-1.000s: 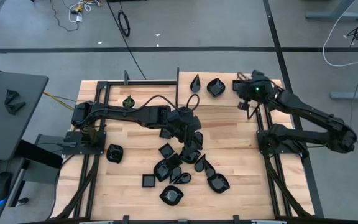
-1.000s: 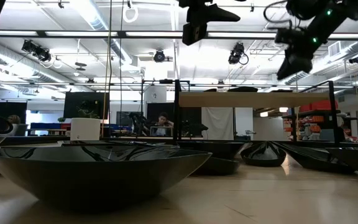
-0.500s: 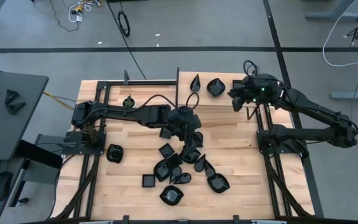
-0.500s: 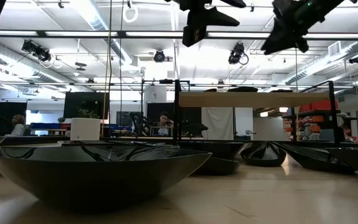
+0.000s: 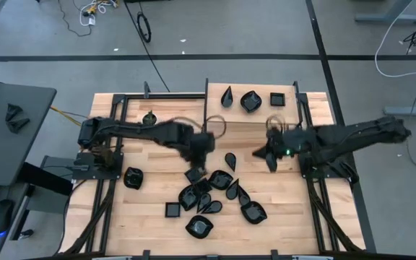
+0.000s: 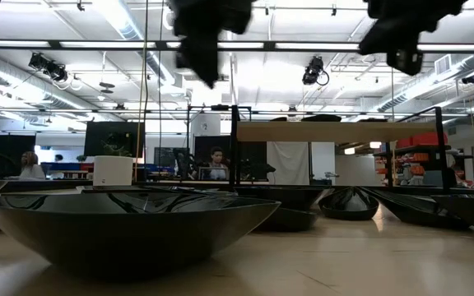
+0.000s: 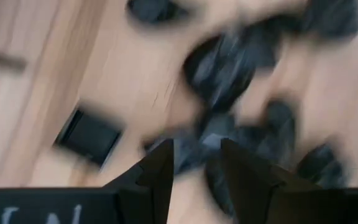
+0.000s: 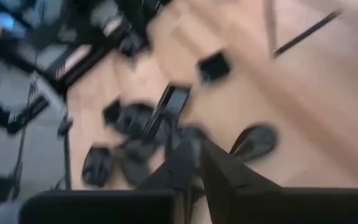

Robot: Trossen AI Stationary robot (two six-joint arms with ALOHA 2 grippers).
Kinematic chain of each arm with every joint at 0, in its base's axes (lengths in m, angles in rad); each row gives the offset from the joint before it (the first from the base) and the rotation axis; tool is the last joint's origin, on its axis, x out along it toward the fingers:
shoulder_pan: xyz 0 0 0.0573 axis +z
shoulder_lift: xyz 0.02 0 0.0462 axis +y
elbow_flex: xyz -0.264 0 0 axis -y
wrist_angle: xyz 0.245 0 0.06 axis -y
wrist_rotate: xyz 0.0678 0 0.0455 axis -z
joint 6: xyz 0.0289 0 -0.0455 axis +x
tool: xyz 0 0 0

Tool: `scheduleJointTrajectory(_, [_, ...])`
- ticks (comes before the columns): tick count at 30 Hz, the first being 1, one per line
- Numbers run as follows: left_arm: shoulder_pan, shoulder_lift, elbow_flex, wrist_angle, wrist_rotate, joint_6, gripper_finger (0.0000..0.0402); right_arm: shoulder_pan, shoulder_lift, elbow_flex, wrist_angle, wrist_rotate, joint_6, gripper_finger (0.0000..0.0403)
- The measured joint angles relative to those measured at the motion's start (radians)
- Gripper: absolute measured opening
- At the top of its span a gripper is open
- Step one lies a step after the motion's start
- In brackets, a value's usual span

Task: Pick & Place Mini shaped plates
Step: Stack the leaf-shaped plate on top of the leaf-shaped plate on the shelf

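Right wrist view: right tool (image 8: 194,163) nearly closed, empty, above plates (image 8: 135,134).

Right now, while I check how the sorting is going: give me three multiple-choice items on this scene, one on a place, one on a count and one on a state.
1. Where does the separate row of plates lie?
A. along the table's edge at the top of the high view
B. beside the left arm's base
C. on the floor
2. How many plates are in that row?
A. one
B. three
C. six
3. How is the left tool?
A. shut on a plate
B. out of view
C. open and empty

1 A: the high view shows them there.
2 B: a teardrop, a rounded one and a square one.
3 C: its wrist view shows a clear gap with nothing gripped.
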Motion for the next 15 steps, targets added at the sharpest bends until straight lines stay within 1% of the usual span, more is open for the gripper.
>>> scheduleJointTrajectory(2, [-0.040, -0.006, 0.000, -0.091, -0.072, 0.012, 0.0138, 0.090, 0.037, -0.002, -0.002, 0.038, 0.051, 0.0020])
scheduleJointTrajectory(4, [-0.079, -0.010, -0.005, -0.165, -0.130, 0.018, 0.0138, 0.154, 0.087, -0.002, 0.009, 0.054, 0.106, 0.0007])
scheduleJointTrajectory(7, [-0.126, -0.016, -0.031, -0.173, -0.162, 0.018, 0.0138, 0.220, 0.179, -0.002, 0.022, 0.057, 0.184, 0.0005])
scheduleJointTrajectory(11, [-0.169, -0.035, -0.112, -0.157, -0.160, -0.008, 0.0138, 0.260, 0.295, -0.002, 0.027, 0.011, 0.293, 0.0028])
scheduleJointTrajectory(13, [-0.179, -0.056, -0.168, -0.146, -0.146, -0.035, 0.0138, 0.268, 0.348, -0.002, 0.025, -0.043, 0.331, 0.0048])
scheduleJointTrajectory(15, [-0.181, -0.091, -0.232, -0.111, -0.132, -0.064, 0.0138, 0.275, 0.396, -0.002, 0.027, -0.108, 0.337, 0.0072])
